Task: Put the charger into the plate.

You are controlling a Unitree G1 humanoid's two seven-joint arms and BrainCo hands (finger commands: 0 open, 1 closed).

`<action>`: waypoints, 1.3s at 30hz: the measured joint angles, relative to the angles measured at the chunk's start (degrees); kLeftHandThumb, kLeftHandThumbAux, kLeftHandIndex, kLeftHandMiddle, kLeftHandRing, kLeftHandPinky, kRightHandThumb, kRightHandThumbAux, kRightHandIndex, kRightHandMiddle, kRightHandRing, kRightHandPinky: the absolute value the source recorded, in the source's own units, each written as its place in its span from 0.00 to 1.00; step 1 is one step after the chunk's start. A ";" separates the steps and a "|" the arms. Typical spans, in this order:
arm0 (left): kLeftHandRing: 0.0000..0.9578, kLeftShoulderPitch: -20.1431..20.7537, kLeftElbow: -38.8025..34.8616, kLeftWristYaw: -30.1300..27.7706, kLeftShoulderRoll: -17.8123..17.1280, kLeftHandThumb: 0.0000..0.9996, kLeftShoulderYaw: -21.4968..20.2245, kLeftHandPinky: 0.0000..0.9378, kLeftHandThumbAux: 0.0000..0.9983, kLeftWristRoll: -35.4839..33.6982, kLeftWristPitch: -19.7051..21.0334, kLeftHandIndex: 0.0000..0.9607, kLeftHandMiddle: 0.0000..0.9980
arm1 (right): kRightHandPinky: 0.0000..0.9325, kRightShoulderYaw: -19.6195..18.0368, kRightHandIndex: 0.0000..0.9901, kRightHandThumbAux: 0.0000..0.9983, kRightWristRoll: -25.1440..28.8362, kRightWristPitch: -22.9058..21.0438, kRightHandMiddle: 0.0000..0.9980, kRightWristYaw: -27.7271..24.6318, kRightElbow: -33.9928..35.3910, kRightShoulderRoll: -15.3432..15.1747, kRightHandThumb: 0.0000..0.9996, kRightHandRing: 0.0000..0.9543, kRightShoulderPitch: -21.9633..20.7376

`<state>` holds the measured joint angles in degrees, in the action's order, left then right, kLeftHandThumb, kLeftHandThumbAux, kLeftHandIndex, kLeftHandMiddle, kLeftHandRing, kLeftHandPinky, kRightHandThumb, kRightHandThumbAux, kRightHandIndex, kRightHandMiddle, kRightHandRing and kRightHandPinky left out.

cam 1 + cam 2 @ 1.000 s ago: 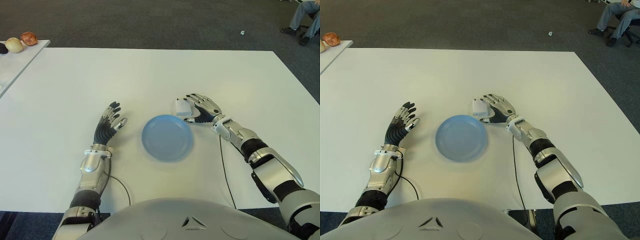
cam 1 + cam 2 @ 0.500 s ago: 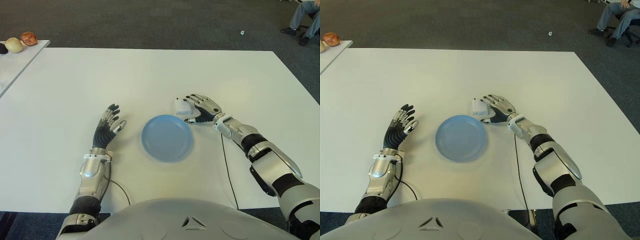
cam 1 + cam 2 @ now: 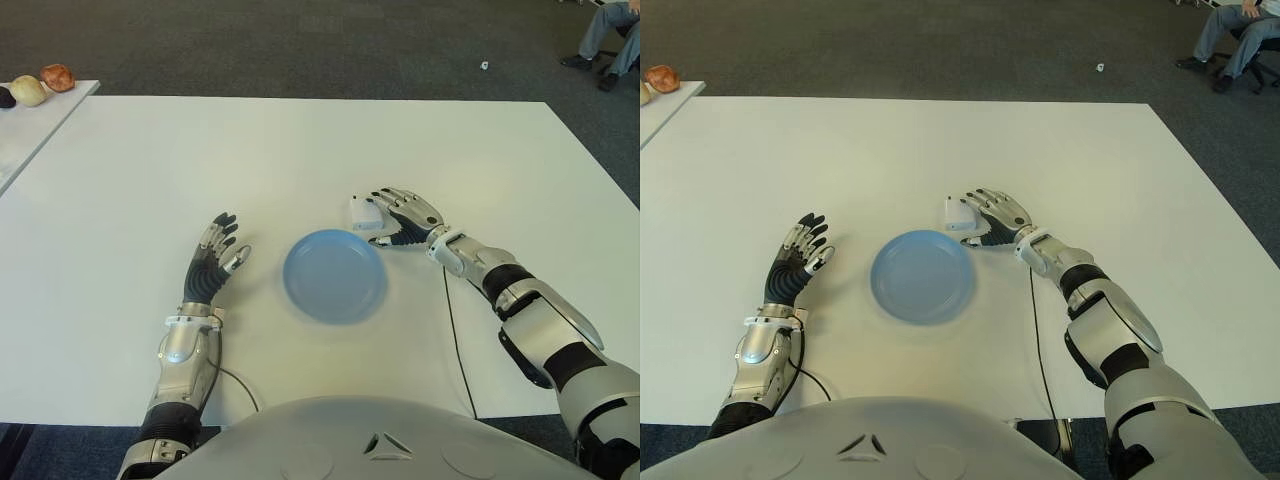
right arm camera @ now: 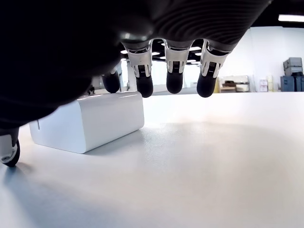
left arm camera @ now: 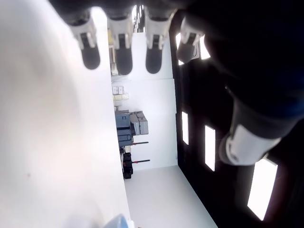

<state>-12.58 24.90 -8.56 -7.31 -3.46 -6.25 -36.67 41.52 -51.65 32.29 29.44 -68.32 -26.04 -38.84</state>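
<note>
The charger (image 3: pixel 365 214), a small white block, lies on the white table (image 3: pixel 300 150) just beyond the right rim of the empty blue plate (image 3: pixel 334 275). My right hand (image 3: pixel 400 218) sits right beside the charger on its right side, fingers arched over it. The right wrist view shows the charger (image 4: pixel 88 121) flat on the table with the fingertips (image 4: pixel 174 83) hovering above its far edge and nothing gripped. My left hand (image 3: pixel 212 258) is left of the plate, fingers spread and holding nothing.
A side table (image 3: pixel 30 125) at the far left carries a few round food items (image 3: pixel 57 77). A person's legs (image 3: pixel 608 30) show at the top right on dark carpet. Thin cables (image 3: pixel 452 330) run back from both wrists across the table.
My left hand has slid back a little toward my body. The right hand and the charger have stayed almost in place.
</note>
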 measured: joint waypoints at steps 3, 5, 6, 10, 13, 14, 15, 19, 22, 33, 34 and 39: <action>0.13 -0.24 -0.27 -0.09 0.05 0.03 0.00 0.14 0.63 -0.03 0.26 0.05 0.13 | 0.00 0.26 0.00 0.38 0.02 0.23 0.00 0.09 -0.28 0.01 0.26 0.00 -0.06; 0.13 -0.48 -0.52 -0.19 0.09 0.03 0.00 0.14 0.63 -0.10 0.51 0.05 0.13 | 0.00 0.38 0.00 0.38 0.03 0.34 0.00 0.08 -0.39 0.01 0.26 0.00 -0.12; 0.13 -0.67 -0.71 -0.33 0.12 0.03 0.01 0.14 0.63 -0.15 0.67 0.05 0.13 | 0.00 0.46 0.00 0.39 0.04 0.37 0.00 0.04 -0.42 0.01 0.26 0.00 -0.18; 0.14 -1.78 -1.69 -1.13 0.31 0.03 0.05 0.15 0.63 -0.69 0.95 0.06 0.13 | 0.00 0.73 0.00 0.40 0.06 0.64 0.00 -0.59 -0.54 0.02 0.26 0.00 -0.56; 0.14 -2.47 -2.22 -1.77 0.44 0.03 0.05 0.16 0.63 -1.26 1.16 0.06 0.14 | 0.00 0.92 0.00 0.40 0.06 0.82 0.00 -1.11 -0.63 0.01 0.26 0.00 -0.90; 0.14 -2.60 -2.35 -1.91 0.48 0.04 0.05 0.16 0.63 -1.35 1.17 0.06 0.14 | 0.00 0.98 0.00 0.40 0.06 0.88 0.00 -1.30 -0.65 0.01 0.26 0.00 -1.01; 0.15 -2.71 -2.45 -2.00 0.50 0.03 0.05 0.17 0.63 -1.45 1.17 0.07 0.15 | 0.00 1.04 0.00 0.41 0.06 0.95 0.00 -1.44 -0.65 0.01 0.26 0.00 -1.10; 0.15 -3.09 -2.78 -2.17 0.60 0.03 0.03 0.17 0.63 -1.67 1.17 0.07 0.15 | 0.00 1.55 0.00 0.43 0.01 1.42 0.00 -1.66 -0.62 -0.05 0.26 0.00 -1.47; 0.15 -3.28 -2.94 -2.18 0.68 0.02 -0.01 0.17 0.63 -1.67 1.16 0.08 0.15 | 0.00 2.25 0.00 0.44 -0.11 1.59 0.00 -1.64 -0.40 -0.19 0.24 0.00 -1.68; 0.15 -3.32 -2.99 -2.02 0.85 0.00 -0.13 0.16 0.61 -1.62 1.09 0.09 0.15 | 0.00 5.99 0.00 0.50 -3.35 3.38 0.00 0.65 2.56 -2.75 0.12 0.00 -2.06; 0.15 -3.32 -2.99 -2.01 0.87 0.00 -0.15 0.16 0.61 -1.62 1.09 0.09 0.15 | 0.00 6.47 0.00 0.51 -3.74 3.65 0.00 0.83 3.14 -3.20 0.10 0.00 -2.06; 0.15 -3.30 -2.99 -2.00 0.96 0.00 -0.24 0.16 0.60 -1.62 1.08 0.10 0.15 | 0.00 7.90 0.00 0.55 -5.50 5.36 0.00 0.74 6.67 -6.63 0.03 0.00 -1.80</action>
<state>-15.88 21.91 -10.55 -6.34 -3.70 -7.87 -35.58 49.42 -57.14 37.65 30.18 -61.65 -32.67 -40.64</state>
